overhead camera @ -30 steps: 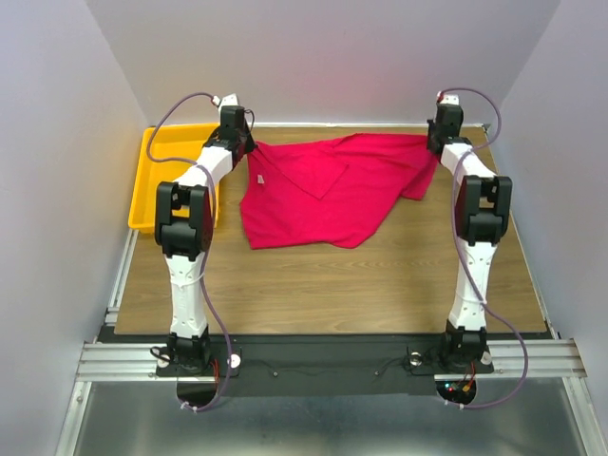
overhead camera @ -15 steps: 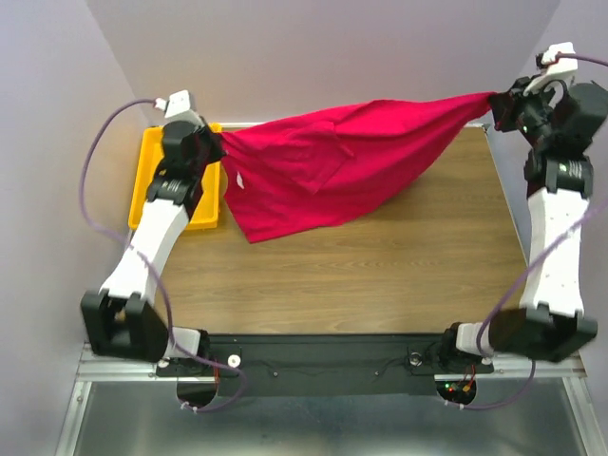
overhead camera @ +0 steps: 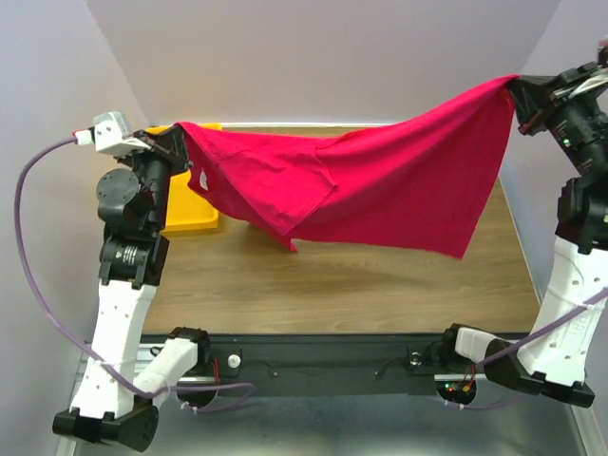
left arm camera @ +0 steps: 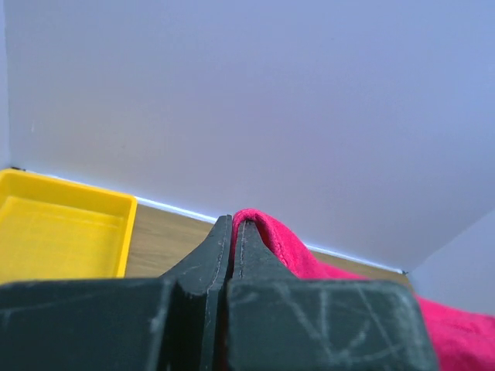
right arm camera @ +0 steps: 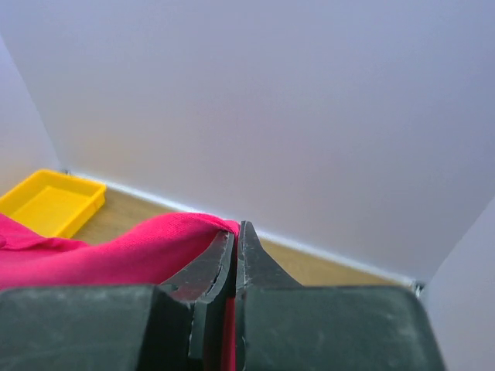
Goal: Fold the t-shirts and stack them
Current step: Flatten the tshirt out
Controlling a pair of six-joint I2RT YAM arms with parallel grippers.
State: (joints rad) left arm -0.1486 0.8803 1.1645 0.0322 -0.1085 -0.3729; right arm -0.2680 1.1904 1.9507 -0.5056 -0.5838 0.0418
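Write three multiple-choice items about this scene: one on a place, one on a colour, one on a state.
1. Where is the tray?
A. At the far left of the table
B. At the far right
C. At the near edge, in the middle

2. What colour is the shirt?
A. Blue
B. White
C. Red

3. In what state is the shirt?
A. Folded flat
B. Held up between the left end effector and the right end effector
C. Lying in the tray

Answers:
1 A: the top view shows it behind the left arm.
2 C: the cloth is red in every view.
3 B: each end effector is shut on an edge, and the shirt hangs between them.
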